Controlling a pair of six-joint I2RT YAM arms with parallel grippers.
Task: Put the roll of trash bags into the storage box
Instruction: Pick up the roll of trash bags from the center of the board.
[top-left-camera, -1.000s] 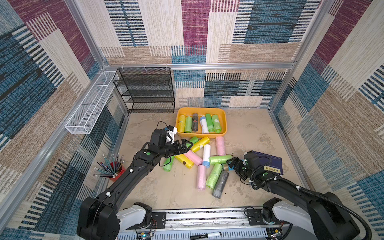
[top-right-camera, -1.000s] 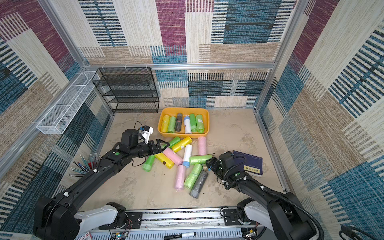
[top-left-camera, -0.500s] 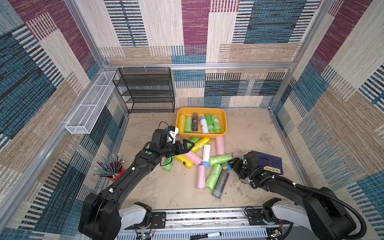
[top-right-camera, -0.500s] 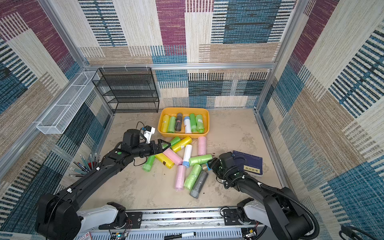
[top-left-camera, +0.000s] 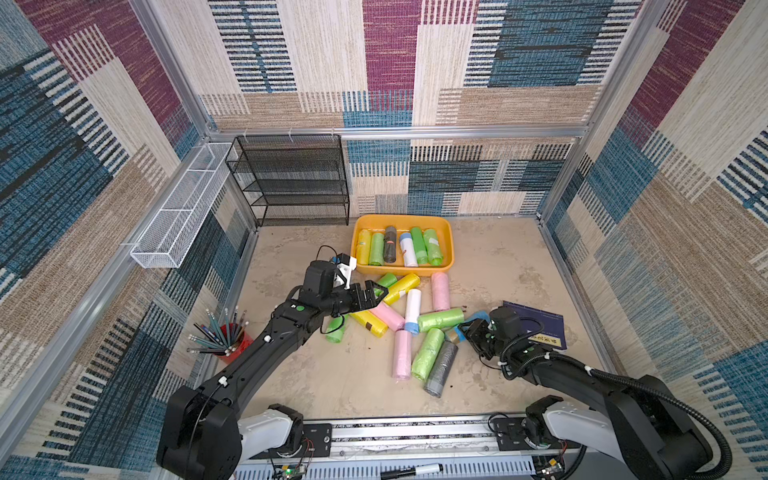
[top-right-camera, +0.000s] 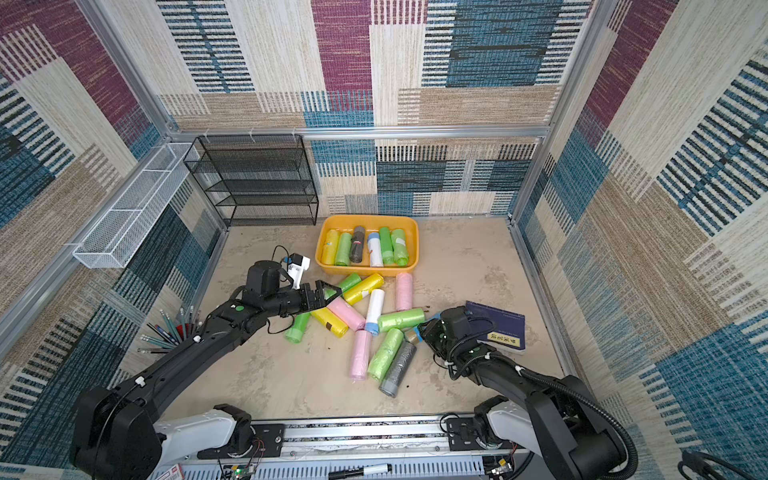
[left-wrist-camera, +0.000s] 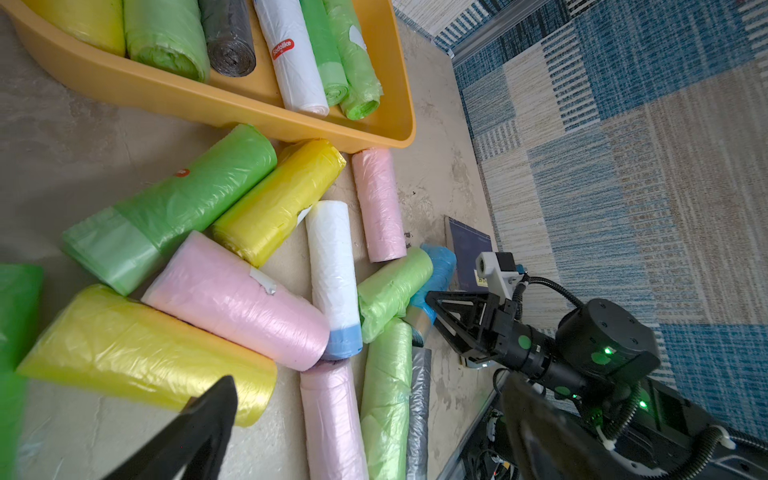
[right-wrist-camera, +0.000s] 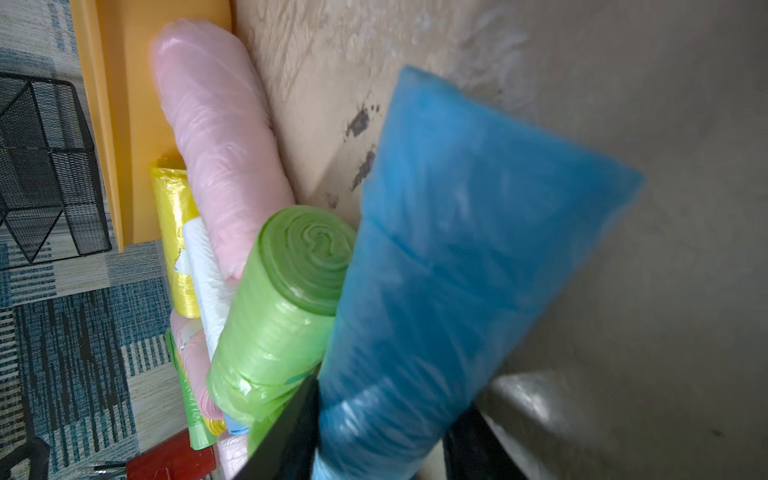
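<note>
Top views high at front, angled down; wrist cams close-up; shared: roll pile (top-left-camera: 412, 303)

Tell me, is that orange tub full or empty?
Partly full. Six rolls lie side by side in the storage box, and a strip of its bare bottom shows beside them.

Black mesh rack (top-left-camera: 291, 183) beside white wire basket (top-left-camera: 178, 203) (wall-hung); red pencil cup (top-left-camera: 239, 343); blue book (top-left-camera: 544, 324).

Place: robot test booth, lab-style
Walls: patchwork fabric panels (top-left-camera: 390, 62) in metal framing (top-left-camera: 399, 134)
Mount: arms (top-left-camera: 266, 345) on a slotted rail (top-left-camera: 415, 432)
Props: mesh rack (top-left-camera: 291, 183), wire basket (top-left-camera: 178, 216), pencil cup (top-left-camera: 232, 338)
</note>
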